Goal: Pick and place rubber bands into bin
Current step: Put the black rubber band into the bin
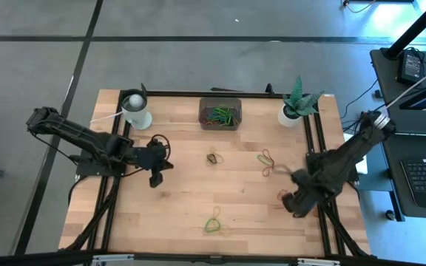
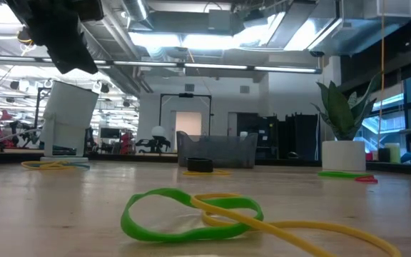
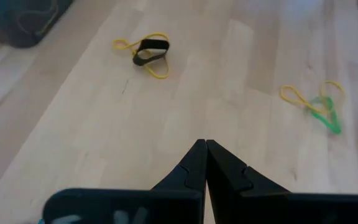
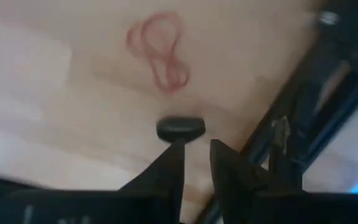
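Though blurry, red rubber band (image 4: 159, 53) lies lengthwise.

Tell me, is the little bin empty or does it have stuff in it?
Not empty. The bin already holds several rubber bands, mostly green.

i count one dark translucent rectangular bin (image 1: 220, 113), one white round cup (image 1: 136, 110), one green plant in a white pot (image 1: 296, 106), five loose clusters of thin rubber bands (image 1: 213, 224) on my wooden table (image 1: 176, 199), and two claws.
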